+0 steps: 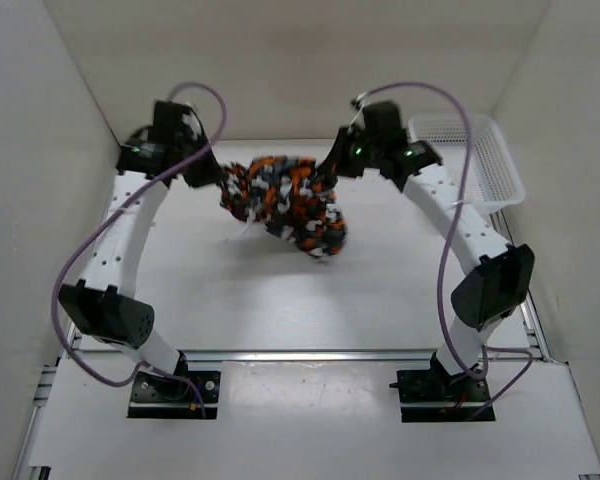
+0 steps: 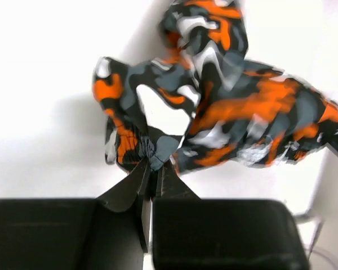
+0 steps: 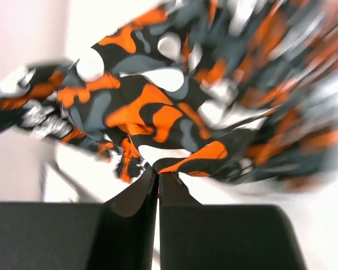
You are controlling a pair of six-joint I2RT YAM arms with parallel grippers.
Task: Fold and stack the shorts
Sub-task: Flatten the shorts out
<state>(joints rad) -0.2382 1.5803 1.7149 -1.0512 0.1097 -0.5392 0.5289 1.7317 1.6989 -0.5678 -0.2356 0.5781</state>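
The shorts [image 1: 285,200], camouflage print of orange, white, grey and black, hang bunched between my two grippers above the far part of the table. My left gripper [image 1: 206,172] is shut on a gathered edge of the shorts [image 2: 152,152] at their left end; the left wrist view shows it [image 2: 154,167] with fabric pinched between the jaws. My right gripper [image 1: 332,172] is shut on the right end of the shorts [image 3: 180,121]; the right wrist view, blurred, shows it [image 3: 158,172] with the cloth running into the closed jaws. A lower lobe sags toward the table.
A white plastic mesh basket [image 1: 470,155] stands at the far right beside the right arm. White walls enclose the table on the left, back and right. The arm bases sit at the near edge.
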